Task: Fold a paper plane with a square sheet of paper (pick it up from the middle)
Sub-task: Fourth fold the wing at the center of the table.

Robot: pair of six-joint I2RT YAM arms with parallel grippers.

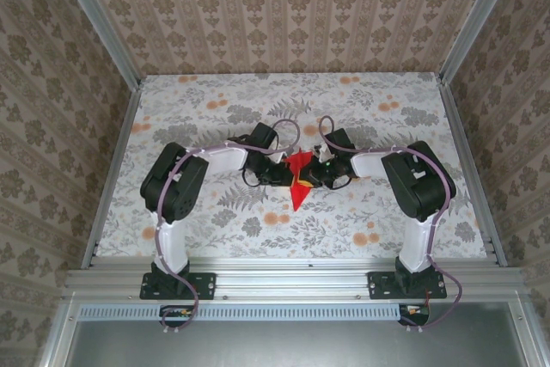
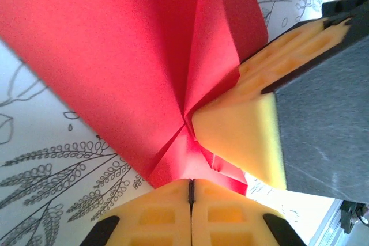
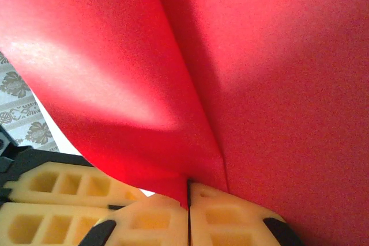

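plane: bright red, creased, pointed paper plane (image 1: 297, 185) sat over the middle of the flower-printed bench (image 1: 215, 96) | left claw (image 2: 190, 191): closed, pinching the plane's fold | right claw (image 3: 188, 199): closed, pinching the plane, just beside the left claw

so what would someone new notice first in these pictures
The bright red creased paper sheet, folded to a point, stands out at the middle of the grey floral-print table. The left gripper and right gripper, yellow foam-padded, are both shut on its folds, tips close together.
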